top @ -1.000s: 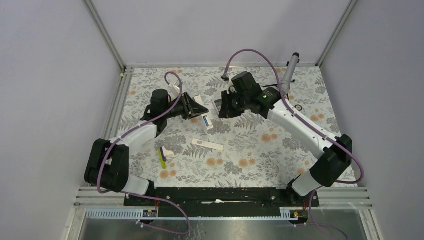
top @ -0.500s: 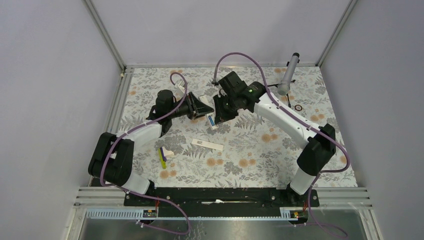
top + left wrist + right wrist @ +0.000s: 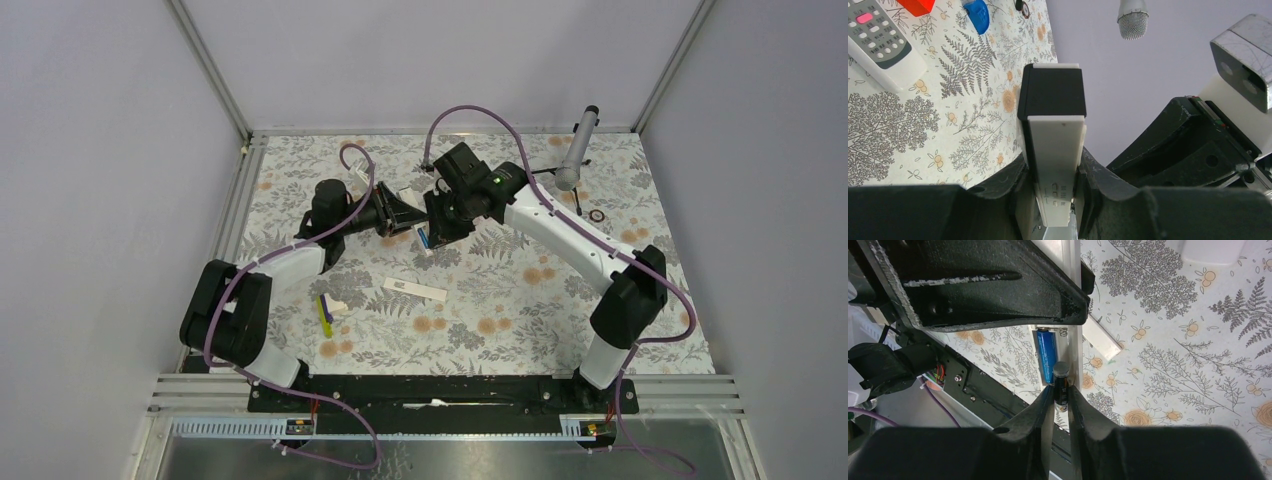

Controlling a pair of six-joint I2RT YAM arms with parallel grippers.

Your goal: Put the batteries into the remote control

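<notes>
We see the left fingers (image 3: pixel 1098 172) clamped on the long edges of the remote (image 3: pixel 1055 150), which sits at upper centre of the top view between the two arms. The blue battery (image 3: pixel 1046 354) lies seated in its open bay. The right fingers (image 3: pixel 1088 420) pinch the dark battery (image 3: pixel 1060 382) by its sides, with its tip just beside the blue one.

We judge the cell to be small, hard and smooth, so it may slip or roll; a mid-body grip suits it. The remote looks like light, stiff plastic, best held by its edges.

The right gripper hides part of the bay in the top view. We cannot make out the contacts or polarity marks, nor whether the remote touches the desk.
</notes>
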